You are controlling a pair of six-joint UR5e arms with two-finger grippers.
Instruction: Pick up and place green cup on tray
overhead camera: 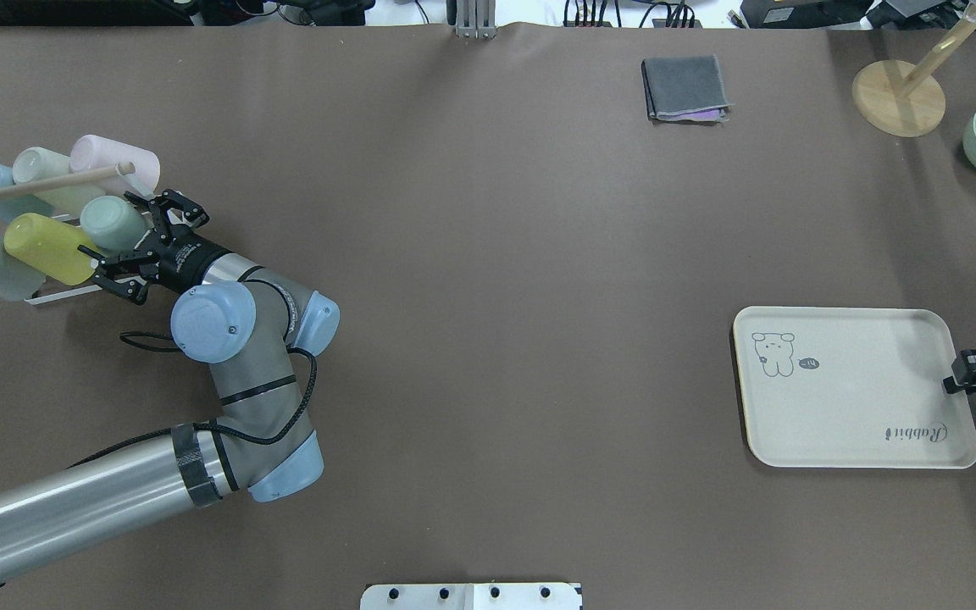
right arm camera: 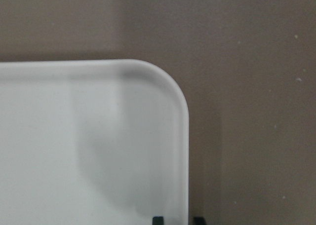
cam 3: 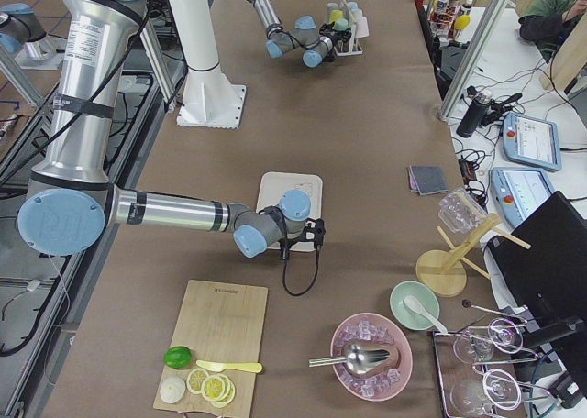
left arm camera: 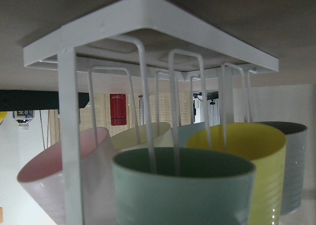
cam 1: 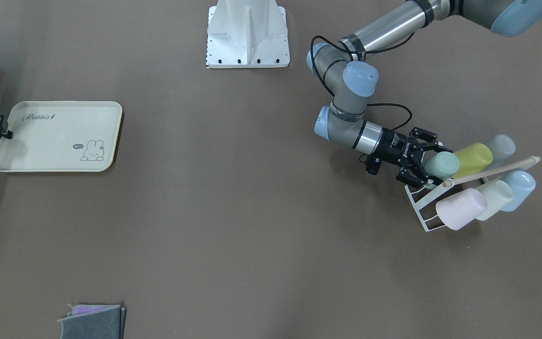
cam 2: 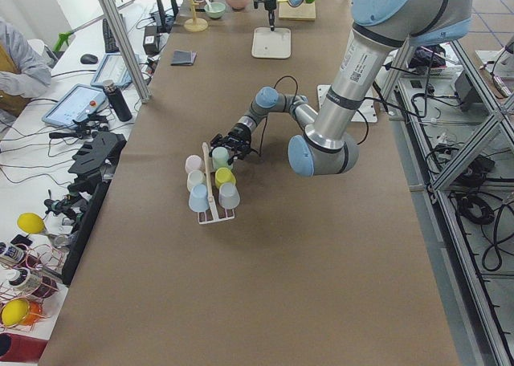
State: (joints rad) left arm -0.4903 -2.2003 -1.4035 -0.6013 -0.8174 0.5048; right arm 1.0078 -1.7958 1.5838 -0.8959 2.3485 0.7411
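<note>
A: Status of left gripper (cam 1: pixel 433 165)?

B: Spread wide, one finger on either side of green cup (cam 1: pixel 445 165). Not clamped. Pad contact not confirmable from any view.

A: Location of green cup?

B: On white wire rack (cam 1: pixel 421 207), tilted, slipped over a wire loop (left arm camera: pixel 148 101) per the left wrist view.

A: Neighbours, by clock face in the front-facing view?

B: Yellow cup (cam 1: pixel 473 159) at 3 o'clock of green cup, just beside it. Grey-blue cup (cam 1: pixel 500 147) beyond that, at 2 o'clock. Wooden dowel (cam 1: pixel 492 170) at 4 o'clock, running across above the rack. Pink cup (cam 1: pixel 461 208) at 5 o'clock, with cream cup (cam 1: pixel 494 198) and pale blue cup (cam 1: pixel 518 188) lined up beside it.

A: Location of tray (cam 1: pixel 40 162)?

B: Flat on brown table (cam 1: pixel 252 212), well apart from the rack, at 9 o'clock of it.

A: Status of right gripper (cam 1: pixel 6 134)?

B: At the 9 o'clock rim of tray. Drawn down to a narrow gap in the right wrist view, one fingertip (right arm camera: pixel 157 220) inside the rim and the other outside. Not yet pinching the rim, with only the tips in frame.

A: Anything further out?

B: Folded grey cloth (cam 1: pixel 92 320) at 6 o'clock of tray, near the table edge.
</note>
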